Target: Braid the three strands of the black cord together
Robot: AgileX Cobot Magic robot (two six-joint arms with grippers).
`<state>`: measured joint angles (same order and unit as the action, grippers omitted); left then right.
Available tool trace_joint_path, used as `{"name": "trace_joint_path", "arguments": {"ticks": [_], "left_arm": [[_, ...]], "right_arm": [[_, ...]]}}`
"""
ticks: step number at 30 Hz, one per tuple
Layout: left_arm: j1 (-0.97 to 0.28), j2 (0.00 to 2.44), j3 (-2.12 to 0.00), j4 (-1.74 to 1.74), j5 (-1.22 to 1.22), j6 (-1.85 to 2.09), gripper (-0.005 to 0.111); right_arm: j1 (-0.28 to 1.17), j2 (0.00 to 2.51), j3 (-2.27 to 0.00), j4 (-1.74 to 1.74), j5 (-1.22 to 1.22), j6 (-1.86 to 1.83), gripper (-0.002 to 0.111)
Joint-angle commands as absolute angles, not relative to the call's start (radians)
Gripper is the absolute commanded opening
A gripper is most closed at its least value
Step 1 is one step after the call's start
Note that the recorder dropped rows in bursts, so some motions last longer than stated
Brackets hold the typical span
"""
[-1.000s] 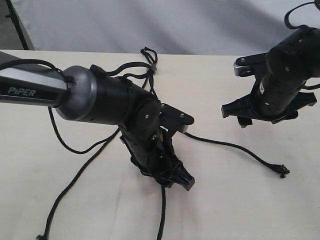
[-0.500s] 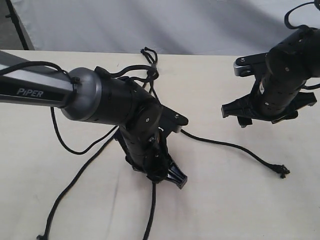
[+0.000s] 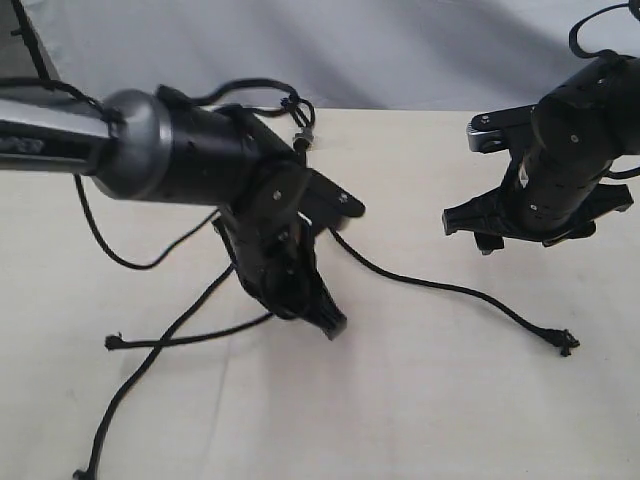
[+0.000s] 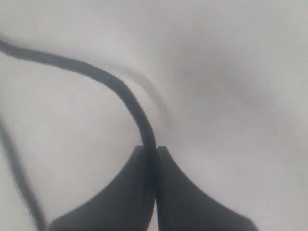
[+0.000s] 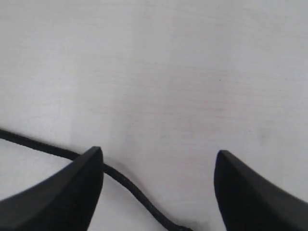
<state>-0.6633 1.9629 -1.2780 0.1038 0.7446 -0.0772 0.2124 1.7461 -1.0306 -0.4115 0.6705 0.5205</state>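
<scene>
Exterior view: braiding looks barely begun — the three strands (image 3: pixel 440 288) of the black cord (image 3: pixel 303 130) fan loosely across the pale table (image 3: pixel 480 400) from a knot near its far edge, with only one loose crossing. Thin and matte, one strand is pinched tight in the left gripper (image 4: pixel 155 153) — the right gripper (image 5: pixel 159 161) hangs parted and empty over another.

Counts: 1 black cord (image 3: pixel 300 112), 1 knot (image 3: pixel 303 135), 3 strands: strand one (image 3: pixel 430 287), strand two (image 3: pixel 200 338), strand three (image 3: pixel 120 395). 3 frayed tips (image 3: pixel 565 343), one per strand. 2 arms: left arm (image 3: pixel 180 155), right arm (image 3: pixel 575 130). 2 grippers: left gripper (image 3: pixel 333 325), right gripper (image 5: pixel 159 154). 1 table (image 3: pixel 420 400).
</scene>
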Motion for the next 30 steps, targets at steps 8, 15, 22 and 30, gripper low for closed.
{"name": "trace_joint_path", "arguments": {"ticks": [8, 15, 22, 30], "left_arm": [[-0.33, 1.93, -1.246, 0.175, 0.738, -0.036, 0.0], [-0.293, 1.93, -1.181, 0.167, 0.7, 0.0, 0.0], [-0.297, 1.868, -1.183, 0.322, 0.66, 0.06, 0.0], [-0.228, 1.91, -1.181, 0.64, 0.422, 0.056, 0.0]], "right_arm": [[0.211, 1.736, -1.034, -0.416, 0.654, 0.511, 0.062], [0.211, 1.738, -1.034, -0.416, 0.632, 0.516, 0.062], [0.211, 1.738, -1.034, -0.416, 0.632, 0.516, 0.062], [0.211, 1.738, -1.034, -0.416, 0.632, 0.516, 0.062]]}}
